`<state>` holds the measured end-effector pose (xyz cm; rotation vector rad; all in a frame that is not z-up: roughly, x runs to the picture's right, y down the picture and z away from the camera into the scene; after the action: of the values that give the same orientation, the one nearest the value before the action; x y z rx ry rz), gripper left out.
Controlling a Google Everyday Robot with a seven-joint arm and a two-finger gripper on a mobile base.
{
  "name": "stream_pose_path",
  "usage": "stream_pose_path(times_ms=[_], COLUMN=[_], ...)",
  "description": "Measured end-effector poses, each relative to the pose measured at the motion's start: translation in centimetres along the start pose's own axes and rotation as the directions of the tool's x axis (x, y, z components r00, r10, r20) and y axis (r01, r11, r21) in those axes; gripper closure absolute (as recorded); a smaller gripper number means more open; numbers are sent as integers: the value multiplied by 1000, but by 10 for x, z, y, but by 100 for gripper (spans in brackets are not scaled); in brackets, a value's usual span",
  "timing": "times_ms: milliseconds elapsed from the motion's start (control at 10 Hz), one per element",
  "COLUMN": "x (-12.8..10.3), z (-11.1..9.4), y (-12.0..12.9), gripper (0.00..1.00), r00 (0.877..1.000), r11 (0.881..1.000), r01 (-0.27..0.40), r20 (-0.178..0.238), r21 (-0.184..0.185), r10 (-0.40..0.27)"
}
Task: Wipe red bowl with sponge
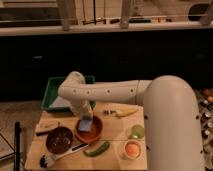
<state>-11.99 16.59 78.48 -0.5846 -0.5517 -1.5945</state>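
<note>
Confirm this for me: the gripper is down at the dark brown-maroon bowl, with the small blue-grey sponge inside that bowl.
Wrong bowl. The camera view shows the gripper down at the round, shallow orange-red bowl, with the small blue-grey sponge inside that bowl. The dark brown-maroon bowl sits beside it and holds no sponge.

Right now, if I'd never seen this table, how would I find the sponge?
Follow the big white arm down to the wooden table, where its gripper reaches into the red bowl. The sponge is there, held in the gripper: small, rectangular and blue-grey, unlike the round dark bowl alongside.
</note>
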Motion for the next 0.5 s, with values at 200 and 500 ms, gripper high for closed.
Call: stream_pose_path(times_ms=[200, 500], x=[-24, -27], z=[8, 10], y=[7, 42], gripper=[95, 95], r00=[999, 998], r11=[1000, 1000], r01=[30, -15], r20=[42, 54], r21=[-6, -22], r10=[-30, 17])
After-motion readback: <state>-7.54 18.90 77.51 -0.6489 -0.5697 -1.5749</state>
